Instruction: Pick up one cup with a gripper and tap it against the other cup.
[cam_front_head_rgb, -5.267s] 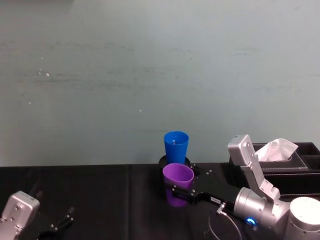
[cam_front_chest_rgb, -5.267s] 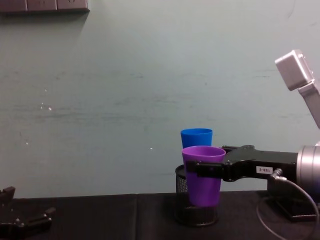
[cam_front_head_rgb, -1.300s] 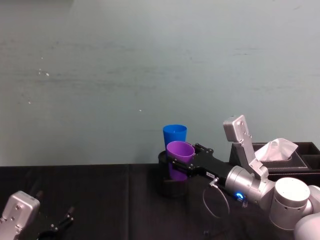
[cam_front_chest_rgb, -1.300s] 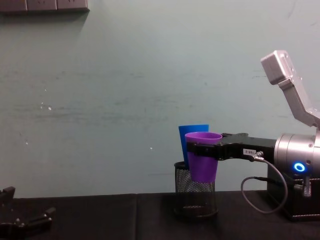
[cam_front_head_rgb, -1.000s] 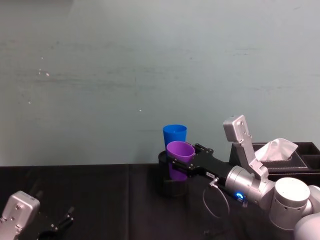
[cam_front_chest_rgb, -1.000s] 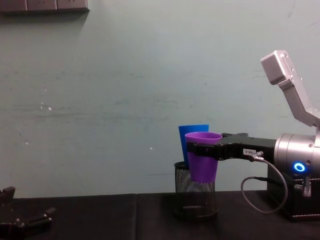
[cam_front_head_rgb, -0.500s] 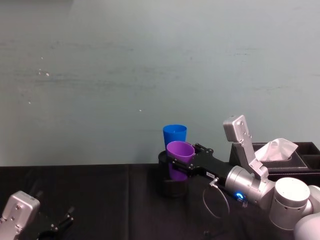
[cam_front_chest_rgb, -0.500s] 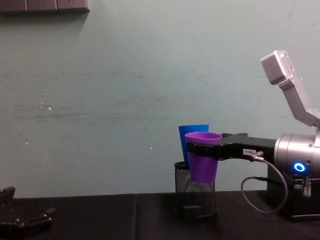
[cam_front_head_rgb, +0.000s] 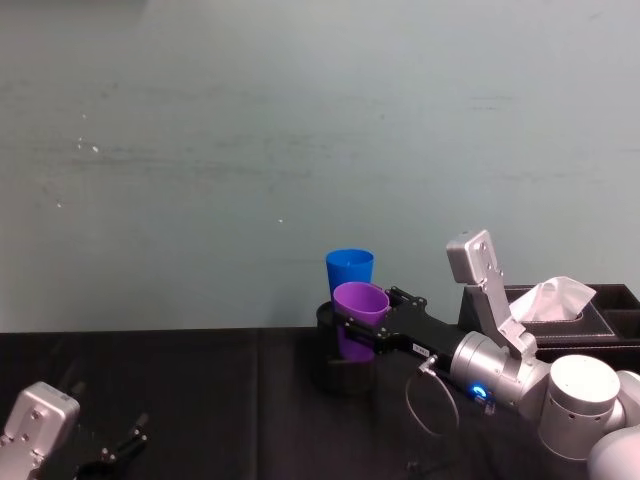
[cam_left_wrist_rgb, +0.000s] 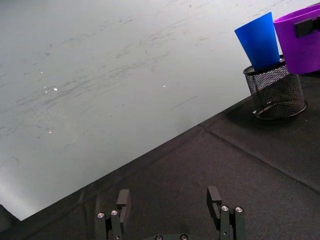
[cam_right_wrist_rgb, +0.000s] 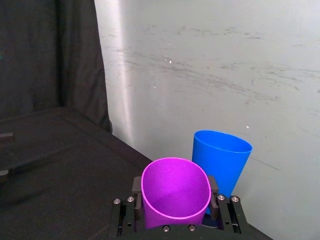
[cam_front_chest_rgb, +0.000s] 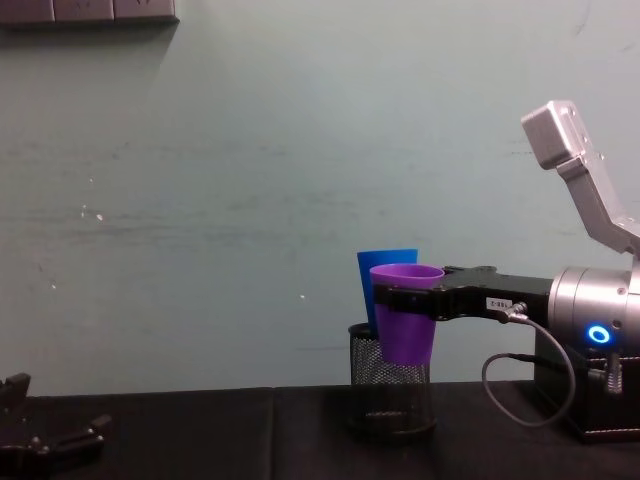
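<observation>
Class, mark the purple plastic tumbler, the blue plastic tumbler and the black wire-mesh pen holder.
purple plastic tumbler (cam_front_chest_rgb: 405, 340): chest view, lower side wall.
blue plastic tumbler (cam_right_wrist_rgb: 225, 162): right wrist view, outer side wall.
black wire-mesh pen holder (cam_left_wrist_rgb: 275, 92): left wrist view, mesh wall.

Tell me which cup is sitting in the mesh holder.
The blue cup, which stands tilted with its base inside the black mesh holder. The purple cup is clamped in the right gripper, off the table.

Two plastic tumblers stand far, right of centre: one purple tumbler (cam_front_head_rgb: 360, 300) and one blue tumbler (cam_front_head_rgb: 349, 268). One black wire-mesh pen holder (cam_front_chest_rgb: 390, 400). One tissue box (cam_front_head_rgb: 600, 320), far right. Two end effectors: the left end effector (cam_left_wrist_rgb: 167, 197) and the right end effector (cam_right_wrist_rgb: 173, 192). One black worktop (cam_front_head_rgb: 200, 400).
</observation>
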